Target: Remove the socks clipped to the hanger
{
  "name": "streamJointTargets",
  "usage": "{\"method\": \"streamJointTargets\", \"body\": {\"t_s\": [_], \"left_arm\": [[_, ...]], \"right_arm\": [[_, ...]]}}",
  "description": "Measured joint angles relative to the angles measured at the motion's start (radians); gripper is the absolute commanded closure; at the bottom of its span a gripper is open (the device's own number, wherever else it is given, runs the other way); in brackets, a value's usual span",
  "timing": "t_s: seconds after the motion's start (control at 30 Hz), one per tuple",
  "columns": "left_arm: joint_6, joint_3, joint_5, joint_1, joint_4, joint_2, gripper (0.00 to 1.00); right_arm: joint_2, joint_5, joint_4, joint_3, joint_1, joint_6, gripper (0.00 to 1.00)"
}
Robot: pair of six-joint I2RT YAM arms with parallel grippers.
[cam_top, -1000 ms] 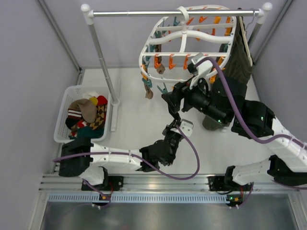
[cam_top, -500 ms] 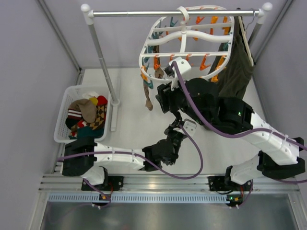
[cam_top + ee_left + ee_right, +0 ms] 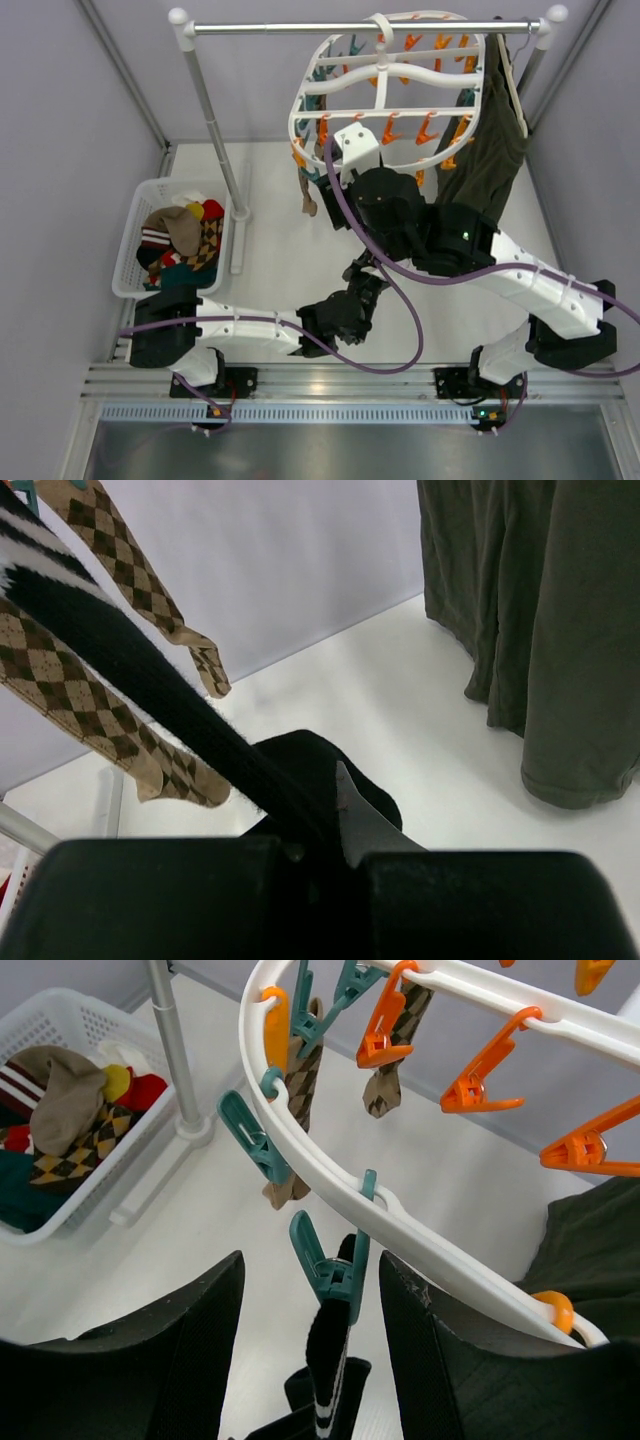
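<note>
The white ring hanger [image 3: 400, 90] hangs from the rail, with orange and teal pegs along it. A teal peg [image 3: 330, 1265] on its rim [image 3: 400, 1235] grips the striped cuff of a black sock [image 3: 330, 1360]. My right gripper [image 3: 310, 1260] is open, one finger on each side of that peg and neither touching it. The black sock [image 3: 150, 680] stretches down to my left gripper [image 3: 325, 820], which is shut on its lower end. Two argyle socks [image 3: 300, 1080] stay clipped further along the rim, also seen in the left wrist view [image 3: 70, 690].
A white basket [image 3: 135, 260] at the left holds several loose socks. The rail's stand pole [image 3: 215, 110] rises between basket and hanger. A dark olive garment [image 3: 490, 150] hangs at the rail's right end, reaching down to the white floor [image 3: 400, 710].
My right arm has swung left and down under the hanger's left rim, bringing its fingers around the teal peg and narrowing them slightly. The left arm keeps its hold and has barely moved.
</note>
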Motion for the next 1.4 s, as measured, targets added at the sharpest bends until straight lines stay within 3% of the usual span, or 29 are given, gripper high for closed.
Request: {"method": "streamJointTargets", "body": {"t_s": [0.4,0.5,0.6,0.63,0.7,0.73,0.97,1.07,1.4], "left_arm": [[0.0,0.0,0.019,0.0,0.0,-0.004,1.0],[-0.002,0.0,0.024,0.0,0.0,-0.01,1.0],[-0.003,0.0,0.026,0.0,0.0,-0.015,1.0],[-0.004,0.0,0.026,0.0,0.0,-0.015,1.0],[-0.006,0.0,0.026,0.0,0.0,-0.015,1.0],[-0.008,0.0,0.026,0.0,0.0,-0.015,1.0],[-0.064,-0.06,0.033,0.015,0.0,-0.055,1.0],[-0.107,-0.122,0.034,0.039,0.0,-0.09,1.0],[-0.221,-0.228,0.041,0.078,-0.013,-0.135,1.0]], "right_arm": [[0.037,0.106,0.079,-0.053,0.0,-0.028,0.47],[0.041,0.14,0.119,-0.066,0.0,-0.044,0.53],[0.045,0.166,0.154,-0.079,0.0,-0.062,0.67],[0.046,0.173,0.165,-0.085,0.0,-0.067,0.77],[0.047,0.187,0.182,-0.093,0.0,-0.073,0.81],[0.047,0.191,0.19,-0.098,0.0,-0.073,0.87],[0.046,0.196,0.233,-0.117,0.0,-0.078,0.91],[0.045,0.192,0.244,-0.122,0.0,-0.077,0.99],[0.011,0.109,0.293,-0.17,-0.008,-0.042,1.0]]}}
